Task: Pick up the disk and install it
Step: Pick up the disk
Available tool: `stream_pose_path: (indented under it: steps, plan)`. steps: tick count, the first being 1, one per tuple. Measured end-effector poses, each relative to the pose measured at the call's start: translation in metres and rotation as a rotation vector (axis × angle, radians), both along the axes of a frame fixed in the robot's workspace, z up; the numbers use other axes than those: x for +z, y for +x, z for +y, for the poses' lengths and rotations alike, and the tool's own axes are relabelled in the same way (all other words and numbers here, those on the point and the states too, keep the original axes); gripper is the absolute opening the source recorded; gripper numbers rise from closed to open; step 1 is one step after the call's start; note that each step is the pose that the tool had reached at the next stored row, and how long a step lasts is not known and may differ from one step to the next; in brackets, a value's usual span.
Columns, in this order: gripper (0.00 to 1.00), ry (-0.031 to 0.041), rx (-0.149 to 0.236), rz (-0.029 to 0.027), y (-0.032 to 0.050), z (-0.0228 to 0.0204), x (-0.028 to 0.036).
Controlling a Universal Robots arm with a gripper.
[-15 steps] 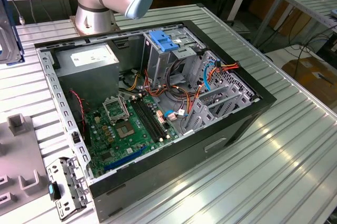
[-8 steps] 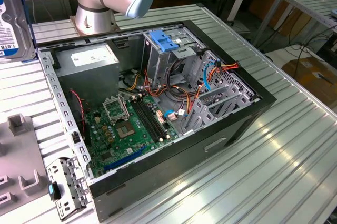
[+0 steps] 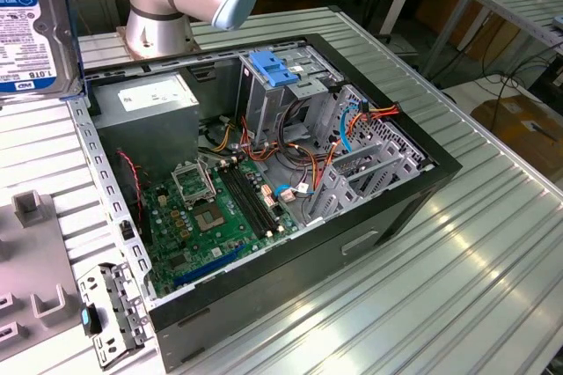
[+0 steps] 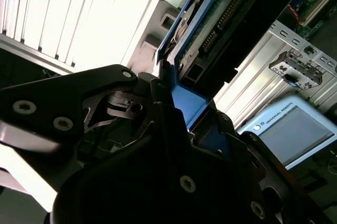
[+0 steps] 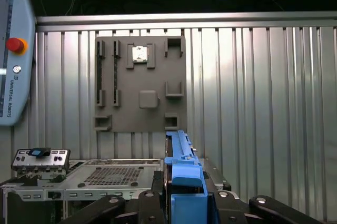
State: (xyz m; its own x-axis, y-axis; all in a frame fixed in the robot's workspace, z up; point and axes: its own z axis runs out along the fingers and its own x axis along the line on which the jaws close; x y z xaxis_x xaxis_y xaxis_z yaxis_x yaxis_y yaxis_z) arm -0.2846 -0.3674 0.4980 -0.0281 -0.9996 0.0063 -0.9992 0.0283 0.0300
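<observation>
The disk [image 3: 26, 27], a metal drive with a white and blue label, hangs upright at the exterior view's upper left, above the ribbed table and beside the open computer case [image 3: 396, 208]. In both wrist views my gripper [image 5: 187, 203] [image 4: 196, 124] is shut on it. Black fingers [image 5: 152, 200] press on either side of the bright blue carrier rail [image 5: 184, 174]. The second wrist view shows the disk [image 4: 226, 13] edge-on, its circuit side and connector facing the camera. The tall metal drive cage [image 3: 281, 93] with its blue latch [image 3: 273, 69] stands inside the case.
The case holds a green motherboard [image 3: 211, 216], a power supply [image 3: 154, 98] and bundles of cables [image 3: 299, 164]. A grey fixture plate [image 5: 139, 84] lies on the table. A teach pendant [image 5: 13, 56] sits beside it. The arm's base [image 3: 167, 5] stands behind the case.
</observation>
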Motion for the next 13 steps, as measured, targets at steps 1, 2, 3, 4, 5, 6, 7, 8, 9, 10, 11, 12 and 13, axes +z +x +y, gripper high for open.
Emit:
stream_pose_path:
  steps: [1,2,3,4,5,6,7,8,9,10,11,12,13]
  plan:
    - [0.37,0.0000,0.000,0.0005,0.0025,0.0000,0.0000]
    - [0.37,0.0000,-0.001,0.0009,0.0048,-0.0001,0.0000]
    - [0.37,0.0000,-0.001,0.0013,0.0086,-0.0001,0.0000]
    - [0.37,0.0000,-0.001,0.0017,0.0120,-0.0002,0.0000]
    - [0.37,0.0000,-0.002,0.0023,0.0160,-0.0003,0.0000]
    - [0.37,0.0000,-0.002,0.0027,0.0188,-0.0003,0.0000]
    - [0.37,0.0001,-0.002,0.0031,0.0215,-0.0004,0.0000]
    - [0.37,0.0000,-0.002,0.0035,0.0243,-0.0006,0.0000]
    - [0.37,0.0000,-0.003,0.0035,0.0259,-0.0008,0.0000]
    - [0.37,0.0001,-0.003,0.0034,0.0275,-0.0017,-0.0001]
    - [0.37,0.0001,-0.003,0.0034,0.0278,-0.0023,-0.0001]
    - [0.37,0.0001,-0.003,0.0029,0.0280,-0.0029,-0.0002]
    - [0.37,0.0000,-0.004,0.0016,0.0280,-0.0034,-0.0004]
